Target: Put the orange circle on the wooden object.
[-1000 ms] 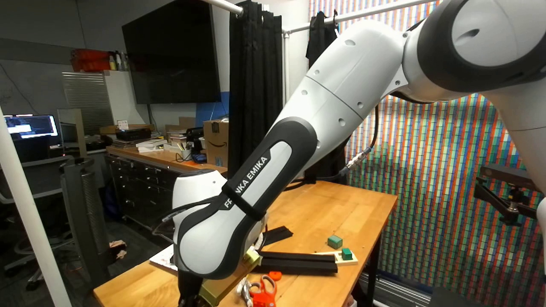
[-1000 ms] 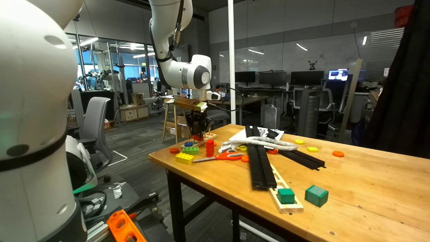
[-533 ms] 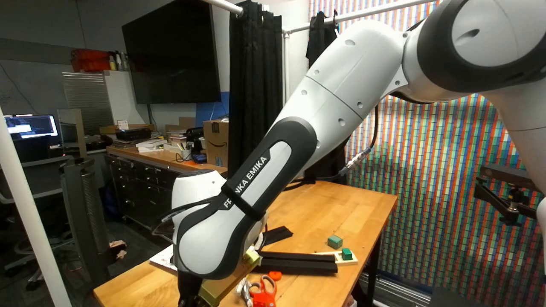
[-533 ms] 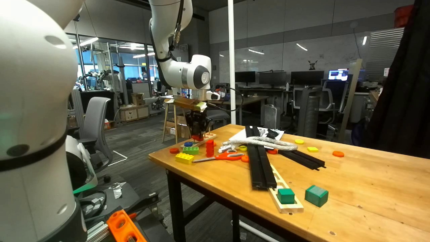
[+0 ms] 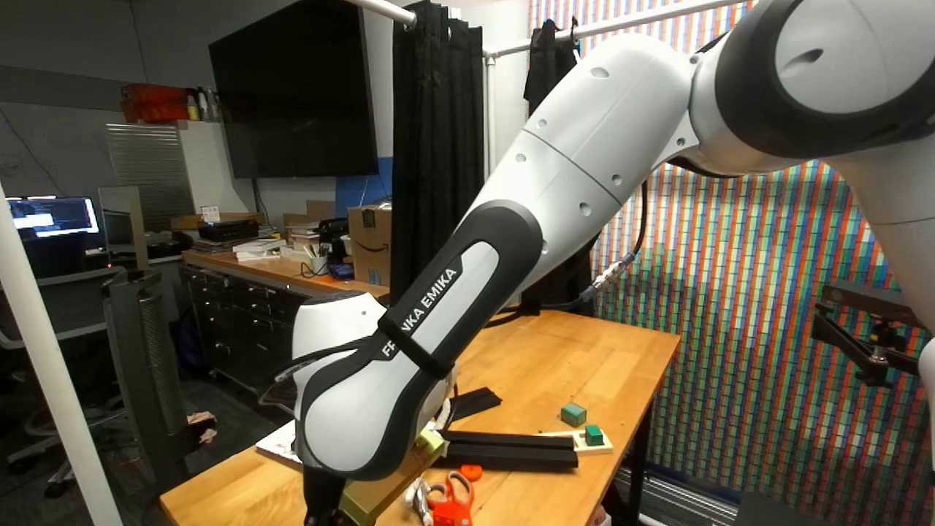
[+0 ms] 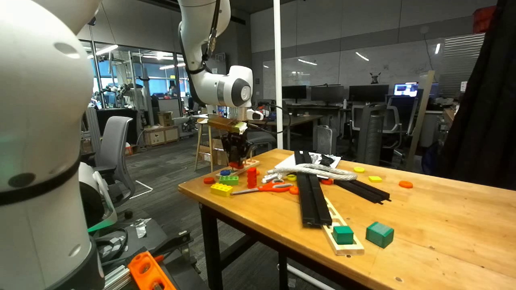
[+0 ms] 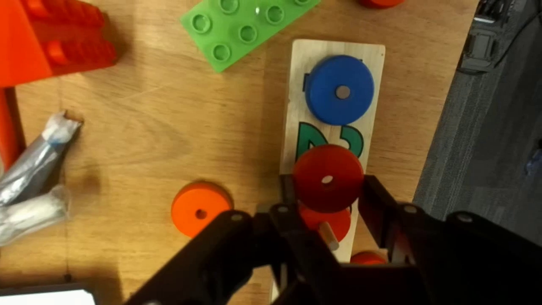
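claw (image 7: 329, 188): pinched on red disc (image 7: 328, 163) | wooden board (image 7: 330, 48): beneath it | orange disc (image 7: 190, 203): apart, beside board

white arm (image 5: 577, 175), pale lettering (image 5: 431, 299), black cable (image 5: 645, 215), black gripper (image 7: 328, 184).

We've got the arm (image 5: 577, 157) slanting down to the wrist (image 6: 234, 88), gripper (image 7: 329, 185) right below it, pointing straight down. Our fingers (image 7: 374, 195) are opposed, part-closed, pinching.
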